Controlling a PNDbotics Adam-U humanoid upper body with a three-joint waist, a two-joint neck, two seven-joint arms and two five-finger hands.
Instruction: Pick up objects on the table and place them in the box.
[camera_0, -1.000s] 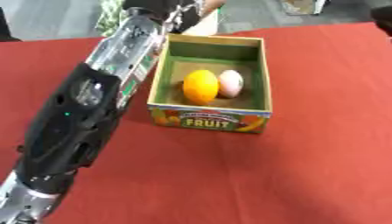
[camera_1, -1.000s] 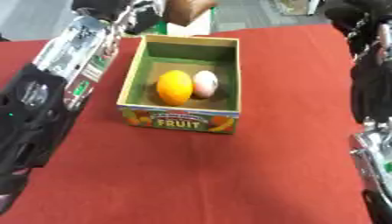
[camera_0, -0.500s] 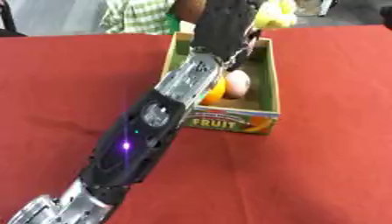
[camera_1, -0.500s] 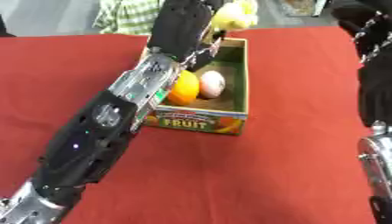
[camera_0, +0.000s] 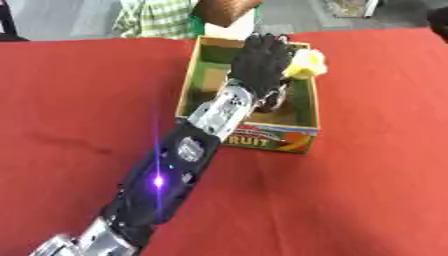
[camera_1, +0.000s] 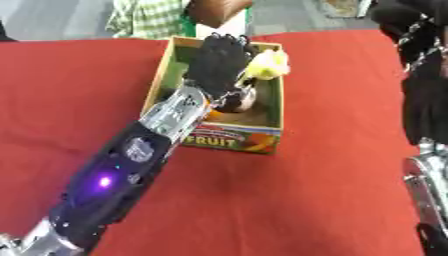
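An open cardboard fruit box (camera_0: 264, 140) stands on the red table. My left arm reaches in from the lower left, and my left hand (camera_0: 260, 56) hovers over the inside of the box, back of the hand up. Its fingers are curled on a yellow fruit (camera_0: 307, 64) that sticks out at its right side, over the box's right wall. Under the hand a pale egg-shaped thing (camera_1: 238, 101) and a sliver of an orange fruit (camera_1: 213, 115) lie in the box, mostly hidden. My right arm (camera_1: 426, 95) runs along the right edge, and its dark upper end (camera_1: 398, 12) is unclear.
The red tablecloth (camera_0: 79, 100) stretches to the left, the right and in front of the box. A person in a checked shirt (camera_0: 157, 17) is just beyond the table's far edge, behind the box.
My left hand has come from beyond the box's far rim to over its inside, carrying the yellow fruit. The camera has also shifted.
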